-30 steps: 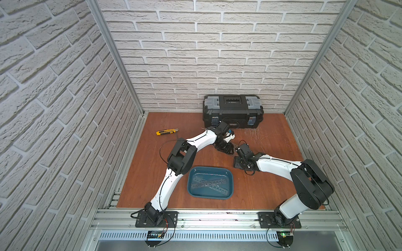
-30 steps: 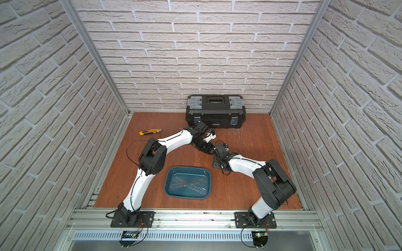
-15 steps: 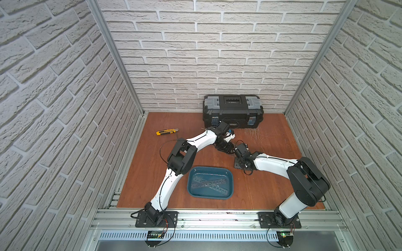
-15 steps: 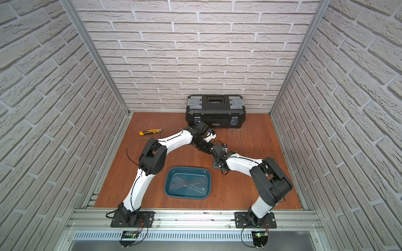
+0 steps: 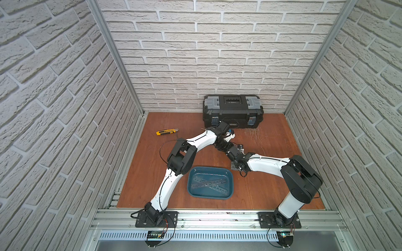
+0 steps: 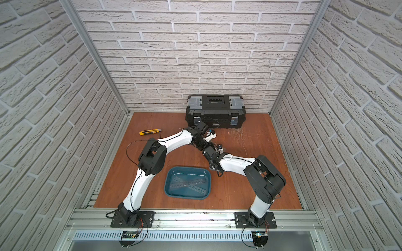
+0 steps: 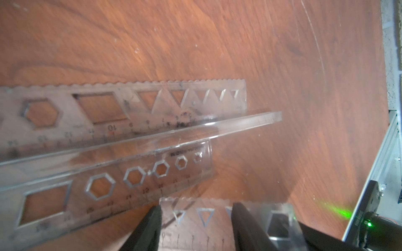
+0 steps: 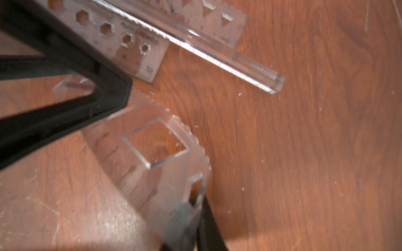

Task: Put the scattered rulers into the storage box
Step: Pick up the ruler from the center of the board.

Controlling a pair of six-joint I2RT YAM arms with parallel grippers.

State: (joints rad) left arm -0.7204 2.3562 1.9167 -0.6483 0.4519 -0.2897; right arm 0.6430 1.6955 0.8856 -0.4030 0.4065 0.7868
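**A:** What do the top views give?

**B:** In both top views the shallow teal plastic tray (image 5: 231, 184) sits on the brown wooden tabletop (image 5: 152, 173) near its front edge. Two clear plastic rulers (image 5: 210, 184) lie crossed inside it. Behind the tray the left arm (image 5: 202, 139) and right arm (image 5: 267, 163) meet tip to tip, in front of the black toolbox (image 5: 232, 113). A yellow utility knife (image 5: 166, 132) lies apart on the left.

**A:** And the left wrist view?

**B:** The left gripper (image 7: 196, 210) stands about half open over a clear ruler with triangle cut-outs (image 7: 208, 232). The ruler passes behind one finger and is not pinched. On the wood lie a wavy-edged stencil ruler (image 7: 65, 128), a thick clear bar (image 7: 239, 120) across it, and a ruler with hexagon holes (image 7: 121, 196).

**A:** And the right wrist view?

**B:** The right gripper (image 8: 194, 206) is clamped tight on the near end of the triangle-cut ruler, and that end looks raised off the wood. The ruler's far end sits under a left finger.
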